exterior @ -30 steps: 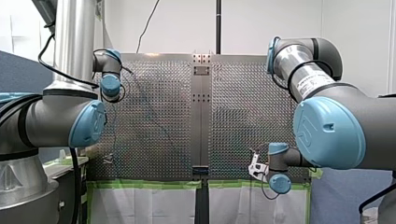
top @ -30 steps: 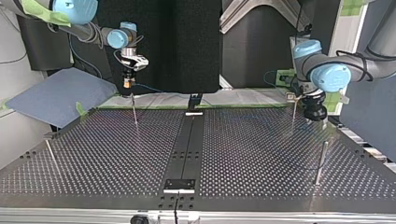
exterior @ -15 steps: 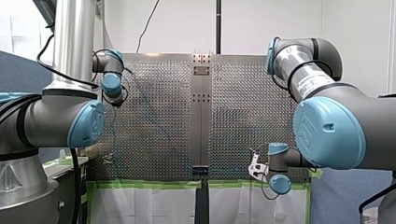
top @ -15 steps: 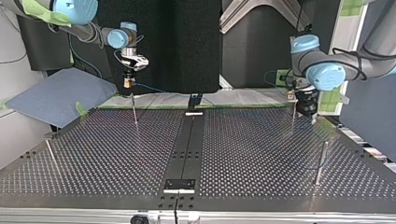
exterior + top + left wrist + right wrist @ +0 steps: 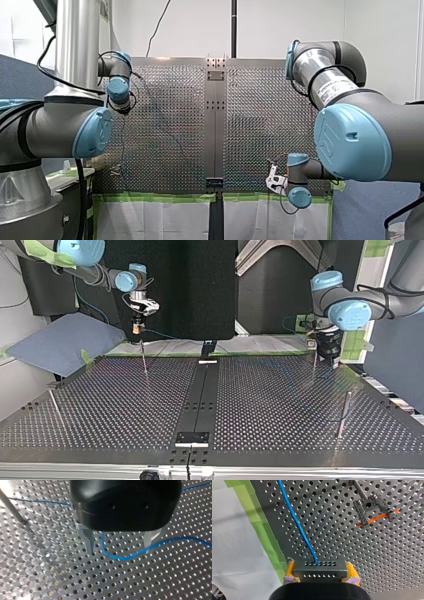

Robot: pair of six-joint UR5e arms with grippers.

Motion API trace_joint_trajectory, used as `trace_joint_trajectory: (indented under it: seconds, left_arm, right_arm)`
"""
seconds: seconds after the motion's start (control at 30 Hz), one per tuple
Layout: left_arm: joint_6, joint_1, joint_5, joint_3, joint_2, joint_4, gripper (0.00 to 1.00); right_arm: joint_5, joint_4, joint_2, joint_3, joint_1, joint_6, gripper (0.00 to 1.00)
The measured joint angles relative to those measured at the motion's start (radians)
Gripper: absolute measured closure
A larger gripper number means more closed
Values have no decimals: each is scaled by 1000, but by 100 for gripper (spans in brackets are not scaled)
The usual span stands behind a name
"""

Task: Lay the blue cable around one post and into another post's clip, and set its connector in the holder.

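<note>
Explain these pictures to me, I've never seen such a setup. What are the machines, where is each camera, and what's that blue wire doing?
These are two robot arms at a perforated table. The front view looks from behind them: left arm at its left, right arm at its right. The top view faces them from across the table, so the sides swap. The other two pictures come from cameras on the wrists. Thin posts stand on the table, and a blue cable lies across it. In the left wrist view the left arm's jaws stand open over a bend of that cable, gripping nothing. In the right wrist view the right arm's yellow-padded jaws are shut on the cable's grey connector; ahead stands a post with a clip.
</note>
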Motion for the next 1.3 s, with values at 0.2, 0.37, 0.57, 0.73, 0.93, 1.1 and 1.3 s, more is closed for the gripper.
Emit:
trace_joint_trajectory:
  seconds: [0.2, 0.37, 0.57, 0.73, 0.93, 1.1, 1.3]
  left_arm:
    - [0, 0, 0, -5, 52, -34, 0]
    - [5, 9, -2, -26, 97, -71, 0]
    - [28, 21, -29, -37, 160, -134, 0]
    - [57, 24, -53, -13, 206, -179, 0]
    - [97, 22, -80, 32, 254, -227, 0]
    - [108, 17, -57, 74, 297, -270, 0]
    - [96, 16, -10, 129, 352, -325, 0]
  right_arm:
    - [0, 3, 0, -2, 0, 0, 100]
    - [0, 5, 0, -6, 0, 0, 100]
    - [-1, 7, 0, -7, 1, 1, 100]
    - [0, 10, 0, -7, 1, 2, 100]
    - [1, 12, 0, -7, 2, 2, 100]
    - [1, 13, 0, -7, 2, 1, 100]
    - [2, 13, 0, -7, 4, 0, 100]
